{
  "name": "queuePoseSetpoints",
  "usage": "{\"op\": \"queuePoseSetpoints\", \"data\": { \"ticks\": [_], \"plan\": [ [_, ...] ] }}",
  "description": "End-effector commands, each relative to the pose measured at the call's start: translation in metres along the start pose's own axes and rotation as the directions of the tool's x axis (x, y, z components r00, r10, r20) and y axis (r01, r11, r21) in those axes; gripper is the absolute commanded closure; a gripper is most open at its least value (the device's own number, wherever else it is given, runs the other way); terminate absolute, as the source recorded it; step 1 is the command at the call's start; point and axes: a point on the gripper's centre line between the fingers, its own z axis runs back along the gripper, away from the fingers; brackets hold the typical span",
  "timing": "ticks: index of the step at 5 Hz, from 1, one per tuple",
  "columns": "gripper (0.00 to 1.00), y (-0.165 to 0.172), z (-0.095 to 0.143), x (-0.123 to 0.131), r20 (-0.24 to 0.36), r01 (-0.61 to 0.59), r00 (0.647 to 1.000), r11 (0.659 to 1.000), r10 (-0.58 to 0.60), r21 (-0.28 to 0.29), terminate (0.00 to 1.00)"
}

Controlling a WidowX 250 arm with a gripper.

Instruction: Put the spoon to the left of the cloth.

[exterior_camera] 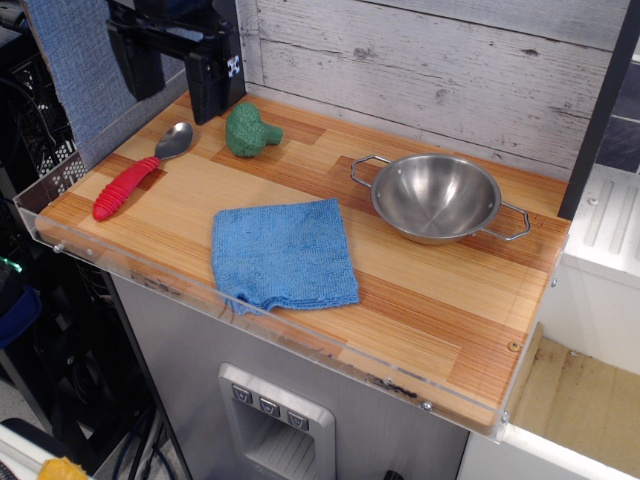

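Note:
The spoon (136,172), with a silver bowl and a ribbed red handle, lies flat on the wooden counter at the far left. The blue cloth (283,254) lies to its right near the front edge, slightly rumpled. My gripper (177,80) hangs above the back left corner, over and just behind the spoon's bowl. Its two black fingers (210,85) are spread apart and hold nothing.
A green broccoli toy (250,130) sits just right of the gripper at the back. A steel bowl (437,197) with two handles stands at the back right. A clear plastic lip (130,275) runs along the counter's front and left edges. A plank wall stands behind.

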Motion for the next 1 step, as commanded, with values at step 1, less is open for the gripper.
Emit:
{"op": "queuePoseSetpoints", "data": {
  "ticks": [1],
  "plan": [
    [0.0, 0.0035, 0.0106, 0.0007, 0.036, 0.001, 0.999, 1.0, -0.001, 0.019, 1.0]
  ]
}}
